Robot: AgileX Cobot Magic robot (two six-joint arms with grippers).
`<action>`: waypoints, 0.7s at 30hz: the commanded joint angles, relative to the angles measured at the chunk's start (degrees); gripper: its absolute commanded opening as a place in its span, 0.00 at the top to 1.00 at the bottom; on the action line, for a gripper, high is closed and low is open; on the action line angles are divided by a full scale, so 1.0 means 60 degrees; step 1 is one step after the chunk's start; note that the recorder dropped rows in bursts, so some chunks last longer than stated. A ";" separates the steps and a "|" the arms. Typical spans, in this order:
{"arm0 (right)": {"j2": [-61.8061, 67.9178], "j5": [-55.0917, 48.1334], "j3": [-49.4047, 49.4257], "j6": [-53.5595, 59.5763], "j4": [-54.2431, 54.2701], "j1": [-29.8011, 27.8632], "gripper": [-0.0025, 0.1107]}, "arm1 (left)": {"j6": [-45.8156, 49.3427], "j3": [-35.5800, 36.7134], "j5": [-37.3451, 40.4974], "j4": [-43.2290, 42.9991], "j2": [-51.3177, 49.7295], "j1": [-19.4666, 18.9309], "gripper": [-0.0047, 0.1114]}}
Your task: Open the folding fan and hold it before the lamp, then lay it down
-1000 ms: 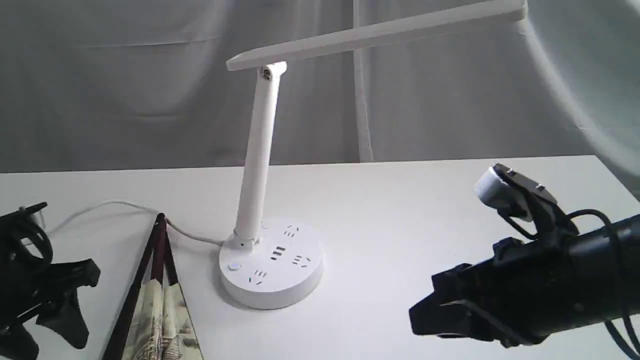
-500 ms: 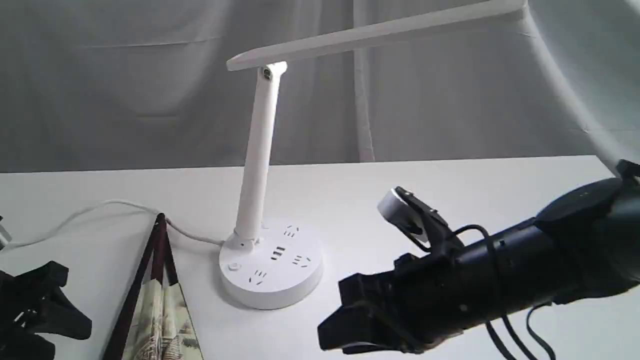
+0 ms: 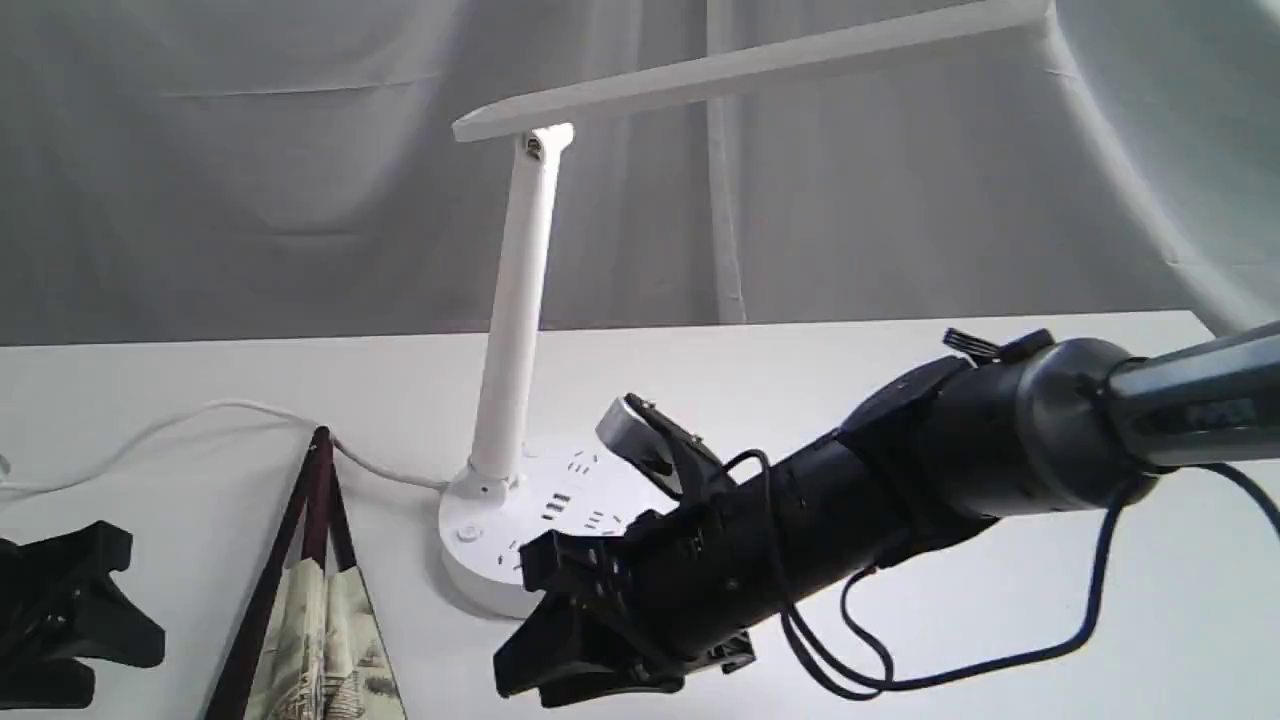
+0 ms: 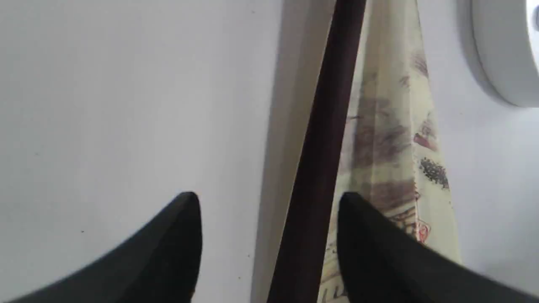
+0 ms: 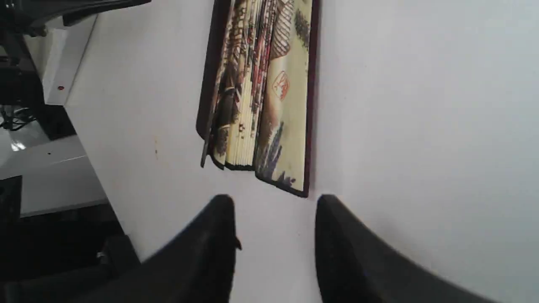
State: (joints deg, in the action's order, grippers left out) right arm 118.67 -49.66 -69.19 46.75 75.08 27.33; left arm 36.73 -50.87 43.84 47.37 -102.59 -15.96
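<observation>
The folding fan [image 3: 318,610] lies on the white table at the front left, only slightly spread, its maroon ribs meeting at a pivot near the cord. The white lamp [image 3: 515,320] stands just right of it, its round base [image 3: 470,545] partly covered by my right arm. In the left wrist view my left gripper [image 4: 269,195] is open, with the fan's dark outer rib [image 4: 320,160] running between its fingers. My right gripper [image 5: 274,200] is open too, its tips just short of the fan's wide end [image 5: 261,97]. The exterior view shows my left gripper [image 3: 110,600] beside the fan and my right gripper [image 3: 520,630] low before the lamp base.
The lamp's white cord [image 3: 200,412] trails left across the table behind the fan. A grey curtain hangs behind the table. In the right wrist view the table edge [image 5: 97,139] runs close to the fan, with dark equipment beyond it.
My right arm has swept left across the table and now covers part of the lamp base, its gripper close to the fan. The left gripper has sunk a little lower at the left edge.
</observation>
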 commanded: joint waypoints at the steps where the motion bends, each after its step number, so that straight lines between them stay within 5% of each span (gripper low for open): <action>1: 0.0471 -0.0346 -0.0556 -0.0395 0.0108 0.0030 0.66 | -0.0087 0.0051 -0.0083 -0.0027 0.0092 -0.0002 0.54; 13: 0.0974 0.0739 -0.0930 -0.0583 0.0140 0.0982 0.59 | -0.0323 0.0051 -0.0799 -0.0819 0.0092 0.0941 0.54; 21: 0.1057 0.1181 -0.0930 -0.0738 0.0041 0.1155 0.59 | 0.0804 0.0051 -0.1047 0.0053 0.0075 0.1607 0.48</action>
State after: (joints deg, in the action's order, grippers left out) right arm 125.16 -42.81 -74.40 42.27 75.66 34.02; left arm 39.97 -50.76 38.82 45.96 -102.59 -6.76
